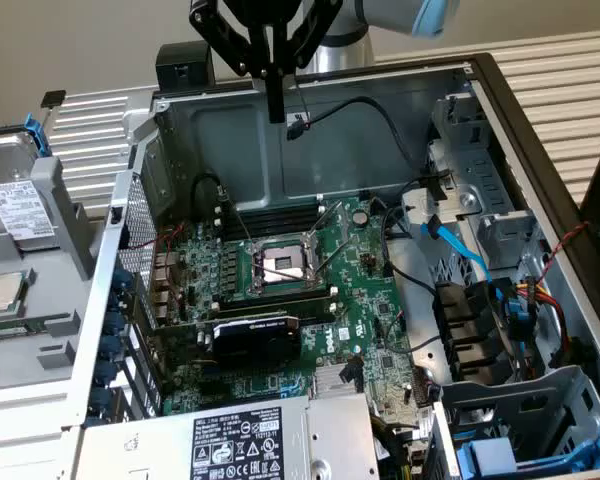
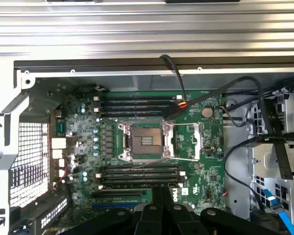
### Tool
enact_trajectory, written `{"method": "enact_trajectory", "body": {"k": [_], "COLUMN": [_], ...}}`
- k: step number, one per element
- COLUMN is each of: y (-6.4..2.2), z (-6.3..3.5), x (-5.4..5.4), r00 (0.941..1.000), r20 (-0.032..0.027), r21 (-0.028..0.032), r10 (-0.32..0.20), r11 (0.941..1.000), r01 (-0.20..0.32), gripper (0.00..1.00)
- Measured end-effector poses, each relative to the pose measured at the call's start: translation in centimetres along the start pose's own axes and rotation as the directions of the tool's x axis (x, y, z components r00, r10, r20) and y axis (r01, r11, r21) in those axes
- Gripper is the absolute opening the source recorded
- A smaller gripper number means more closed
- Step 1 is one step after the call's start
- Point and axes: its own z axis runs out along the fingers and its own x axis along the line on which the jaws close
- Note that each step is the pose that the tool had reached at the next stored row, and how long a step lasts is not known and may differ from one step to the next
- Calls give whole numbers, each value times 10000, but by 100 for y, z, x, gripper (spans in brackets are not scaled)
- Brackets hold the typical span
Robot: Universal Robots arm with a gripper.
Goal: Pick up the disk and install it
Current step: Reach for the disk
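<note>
The disk (image 1: 20,208) is a flat silver-grey drive with a white label. It lies in a grey holder at the exterior view's left, outside the open computer case (image 1: 500,120), with a bit of blue plastic (image 1: 38,135) behind it. My gripper (image 1: 276,112) hangs high over the back of the case, well to the right of the disk and apart from it. Its black fingers are shut together with nothing between them. In the wrist view the shut gripper (image 2: 161,196) points down at the green motherboard (image 2: 206,147) with its empty CPU socket (image 2: 144,142).
A small square CPU chip (image 1: 2,292) lies in the same holder, in front of the disk. The grey power-supply box (image 1: 250,445) sits at the case's near edge. Drive bays with blue plastic (image 1: 500,455) and loose blue and black cables (image 1: 460,250) fill the case's right side.
</note>
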Motion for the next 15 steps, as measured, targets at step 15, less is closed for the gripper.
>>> {"method": "enact_trajectory", "body": {"k": [15], "y": [2], "z": [1], "x": [13], "r00": [10000], "r20": [0], "r21": [0], "r10": [-19], "r11": [10000], "r01": [19], "gripper": [11]}}
